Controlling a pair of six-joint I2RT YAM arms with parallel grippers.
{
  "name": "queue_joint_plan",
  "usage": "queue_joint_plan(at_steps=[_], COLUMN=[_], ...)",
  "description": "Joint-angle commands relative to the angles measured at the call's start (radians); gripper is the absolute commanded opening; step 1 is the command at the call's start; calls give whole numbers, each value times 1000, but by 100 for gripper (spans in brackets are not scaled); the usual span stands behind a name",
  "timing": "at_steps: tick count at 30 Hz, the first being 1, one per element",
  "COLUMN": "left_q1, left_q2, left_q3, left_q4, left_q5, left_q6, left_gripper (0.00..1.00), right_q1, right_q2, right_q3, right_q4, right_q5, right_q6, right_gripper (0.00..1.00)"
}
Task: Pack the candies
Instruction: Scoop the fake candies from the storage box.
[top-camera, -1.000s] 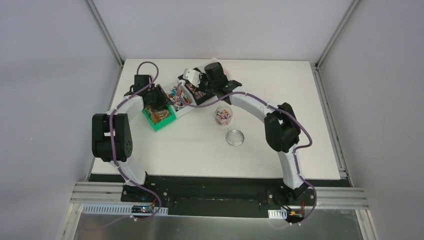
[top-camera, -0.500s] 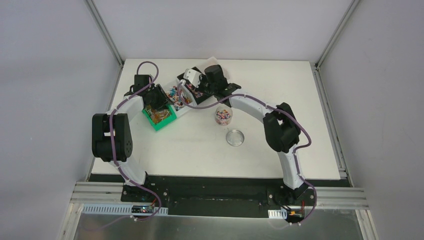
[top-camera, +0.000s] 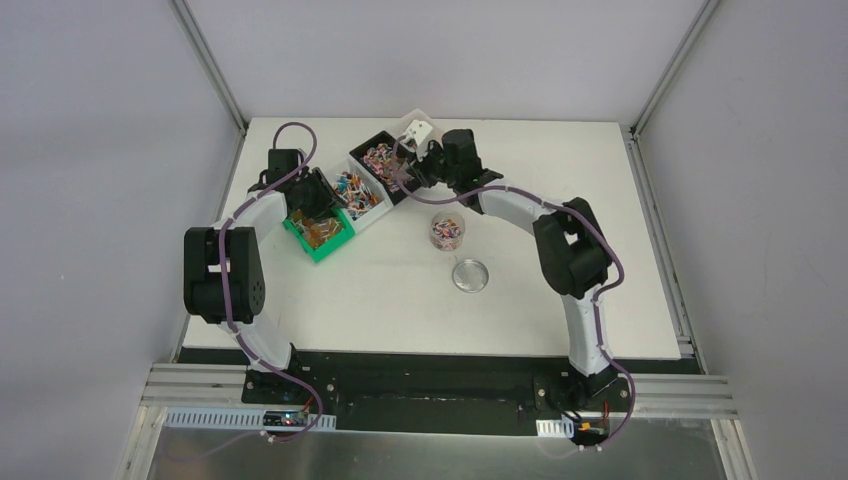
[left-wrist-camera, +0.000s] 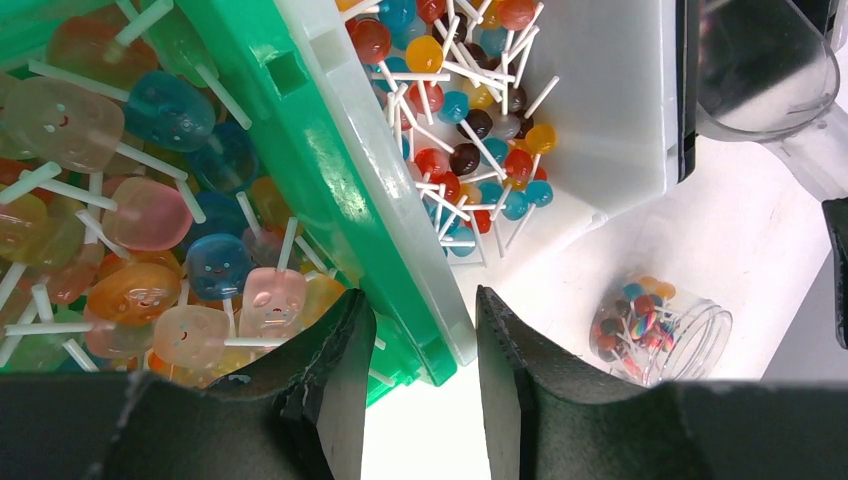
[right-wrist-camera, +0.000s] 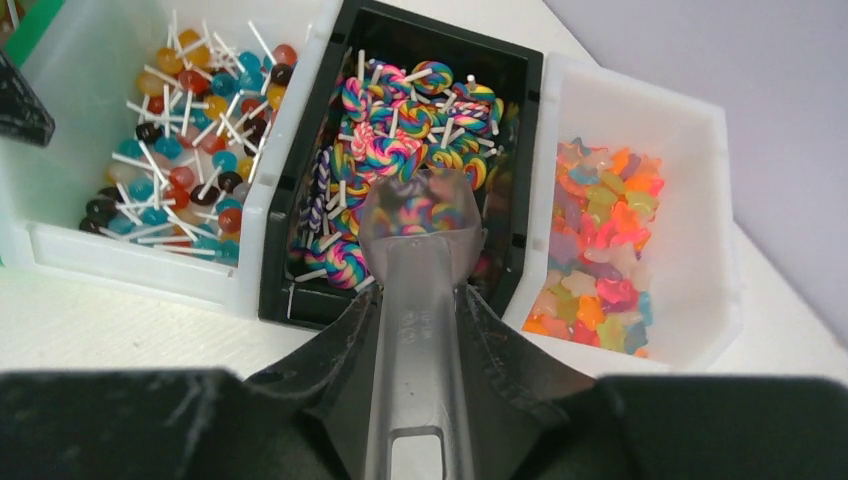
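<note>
More in view than a second ago, the candies (right-wrist-camera: 395, 140) in the black bin (right-wrist-camera: 525, 150) now show from overhead: the right gripper (right-wrist-camera: 415, 300) has shifted a little to the right, still at that bin, while the left arm keeps its place. These candies are rainbow-swirl lollipops on white sticks, heaped in the black bin. More fill its neighbours. Small ball lollipops in mixed colours lie in the white bin (right-wrist-camera: 120, 262) on one side, and pale and bright gummy shapes in the second white bin (right-wrist-camera: 690, 300) on the other. Larger face-printed lollipops sit in the green bin (left-wrist-camera: 320, 170) at the left end of the row. A few more candies sit in the clear jar (left-wrist-camera: 660, 330), which stands upright and uncapped on the table (top-camera: 380, 300) near the bins. Its lid (top-camera: 471, 275) lies flat just beside it, toward the arms.

The right gripper's fingers are clamped partway closed on the handle of a translucent scoop (right-wrist-camera: 420, 215), whose bowl hangs over the black bin's heap. Whether it carries anything I cannot tell, since the swirls show through it. The left gripper (left-wrist-camera: 420, 310) is closed partway onto the corner of the green bin, its fingers on either side of the green wall and the white bin's wall pressed against it.
</note>
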Motion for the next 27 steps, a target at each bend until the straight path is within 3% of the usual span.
queue_joint_plan(at_steps=[1, 7, 13, 27], left_q1=[-21, -21, -21, -21], left_q2=[-16, -15, -18, -18], left_q3=[7, 4, 2, 6], left_q4=[30, 31, 30, 31], left_q5=[102, 96, 89, 54], left_q6=[25, 25, 25, 12], left_gripper=[0, 0, 0, 0], right_q1=[7, -3, -6, -8], right_q2=[-5, -4, 15, 29], right_q3=[-80, -247, -333, -419], right_q4=[183, 522, 735, 886], right_q5=[-97, -45, 6, -33], right_q6=[282, 489, 535, 383], right_gripper=[0, 0, 0, 0])
